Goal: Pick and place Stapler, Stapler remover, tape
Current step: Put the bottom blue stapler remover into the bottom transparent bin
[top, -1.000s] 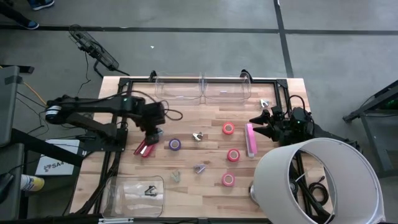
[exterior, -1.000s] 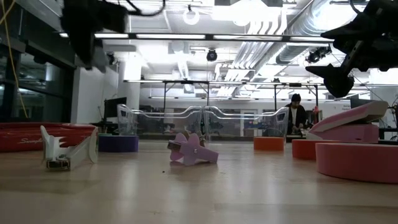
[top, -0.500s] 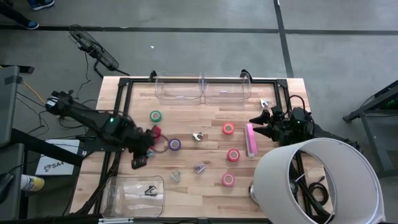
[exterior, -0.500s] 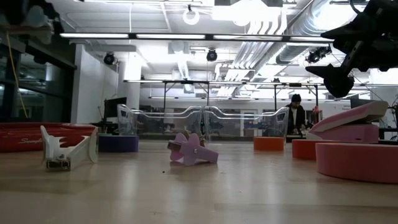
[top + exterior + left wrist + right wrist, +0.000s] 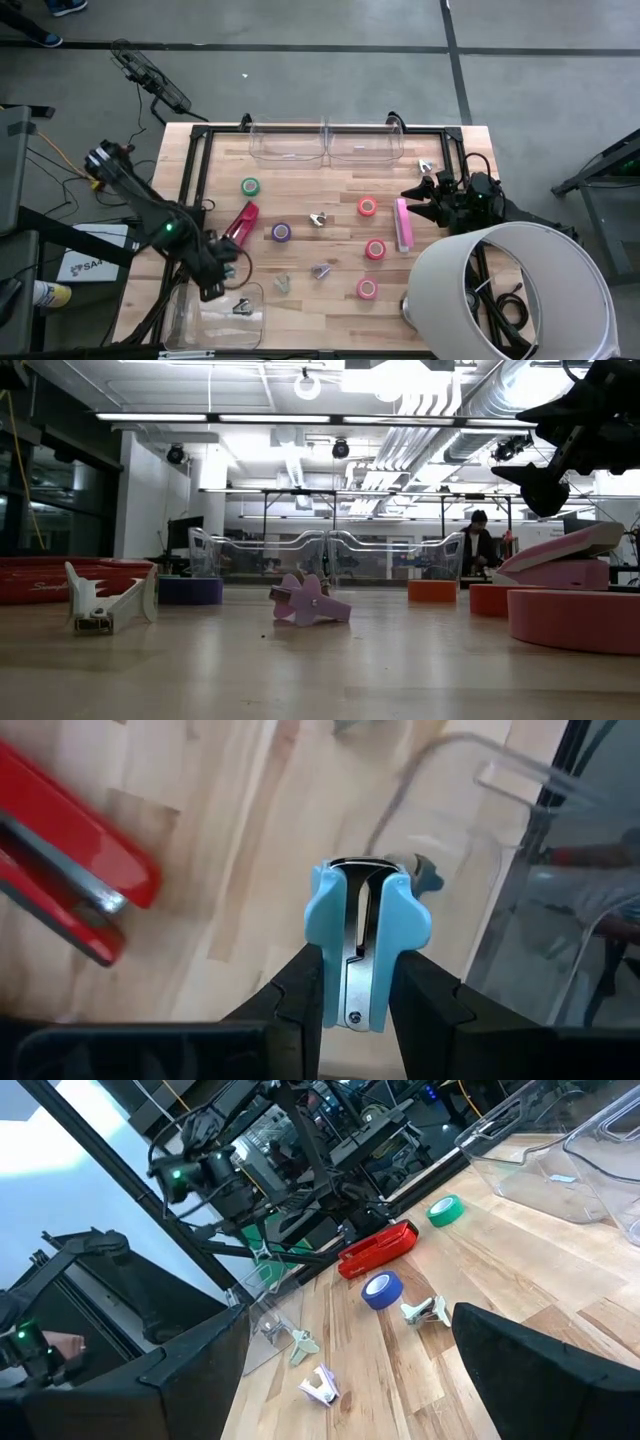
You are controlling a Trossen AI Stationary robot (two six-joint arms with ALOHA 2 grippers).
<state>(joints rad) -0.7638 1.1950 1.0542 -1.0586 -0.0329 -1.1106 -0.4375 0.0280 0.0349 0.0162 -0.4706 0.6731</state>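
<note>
Currently the left gripper (image 5: 362,982) is clenching a blue staple remover (image 5: 367,948), probably at the clear bin's (image 5: 190,322) one-o'clock corner; release only once above it.

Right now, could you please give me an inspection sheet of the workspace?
Surface: wooden table, no spills seen.
Job's things: red stapler, pink stapler, tape rolls such as the green roll, staple removers lying loose.
Clutter: clear bins at the far edge, clear tray near corner.
Grippers: left gripper shut on a blue remover by the tray; right gripper parked, open.
Cables: cable on the floor.
Surroundings: white drum; person far behind.
</note>
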